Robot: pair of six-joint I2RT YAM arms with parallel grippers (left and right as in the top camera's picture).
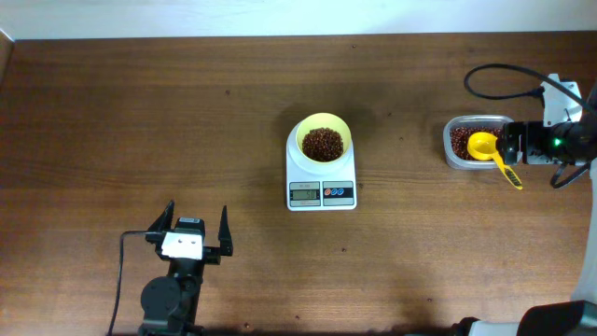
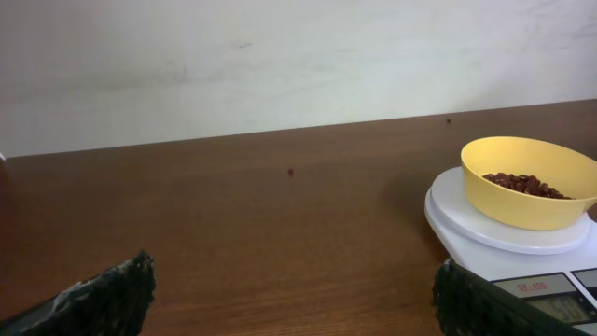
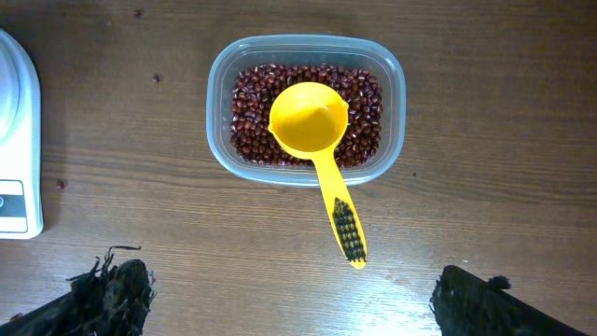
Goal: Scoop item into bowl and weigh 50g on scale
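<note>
The pale yellow bowl [image 1: 323, 129] sits on the white scale [image 1: 322, 191] at mid-table and holds a heap of red-brown beans [image 1: 323, 144]. In the left wrist view the bowl [image 2: 522, 205] and scale [image 2: 466, 219] are at the right. More beans [image 3: 250, 112] fill a clear tub [image 3: 397, 112], where a yellow scoop [image 3: 310, 119] lies with its handle over the near rim. My right gripper [image 1: 509, 146] hovers just right of the tub, open and empty [image 3: 303, 299]. My left gripper [image 1: 197, 222] is open near the front left [image 2: 294, 303], apart from the scale.
The clear tub [image 1: 453, 140] stands at the far right of the wooden table. A black cable [image 1: 494, 79] loops behind the right arm. The left arm's base [image 1: 173, 299] is at the front edge.
</note>
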